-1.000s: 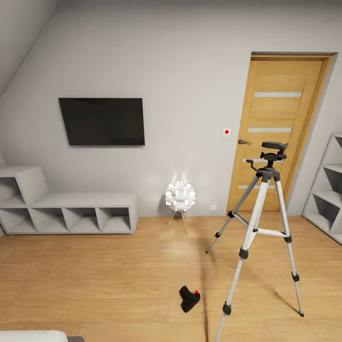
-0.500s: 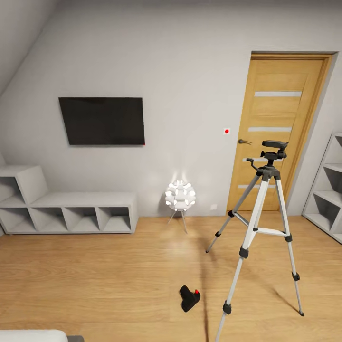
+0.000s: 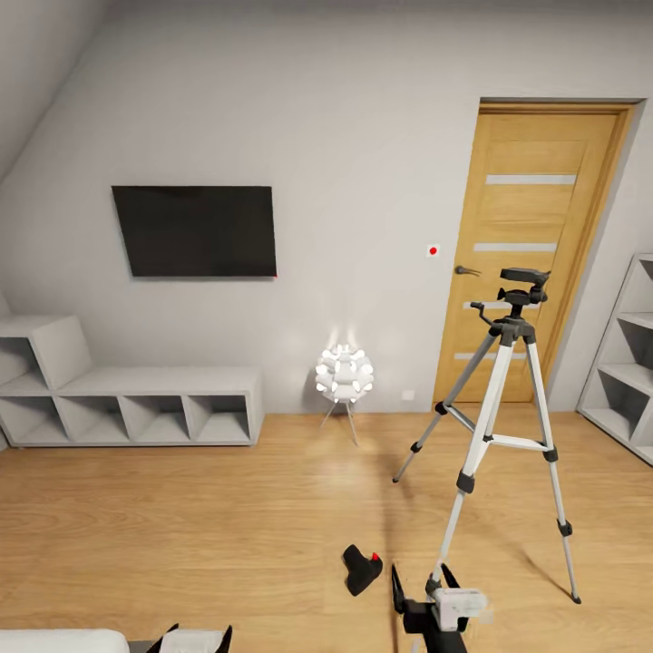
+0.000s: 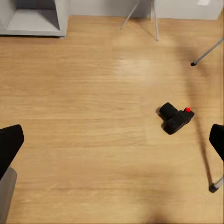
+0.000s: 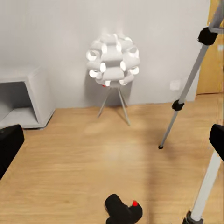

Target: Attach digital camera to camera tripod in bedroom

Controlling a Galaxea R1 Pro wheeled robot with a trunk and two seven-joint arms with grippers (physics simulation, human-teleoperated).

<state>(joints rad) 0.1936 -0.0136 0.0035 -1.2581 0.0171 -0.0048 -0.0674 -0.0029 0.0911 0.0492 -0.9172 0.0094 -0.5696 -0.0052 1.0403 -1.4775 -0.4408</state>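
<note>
Digital camera (image 3: 363, 569) lies on floor nr camera tripod (image 3: 508, 426). Both pincers wide, empty. Approach from above, clear of tripod leg.

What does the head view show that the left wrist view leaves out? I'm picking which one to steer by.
Head view alone: the camera tripod's black pan head, the wall TV, the wooden door, the lit ball of the white lamp and the right gripper rising at the bottom edge.

Left wrist view alone: a close look down on the digital camera, and the left gripper's dark fingertips wide apart at the edges.

Both: the camera lying on the wood floor untouched, and the tripod's feet.
</note>
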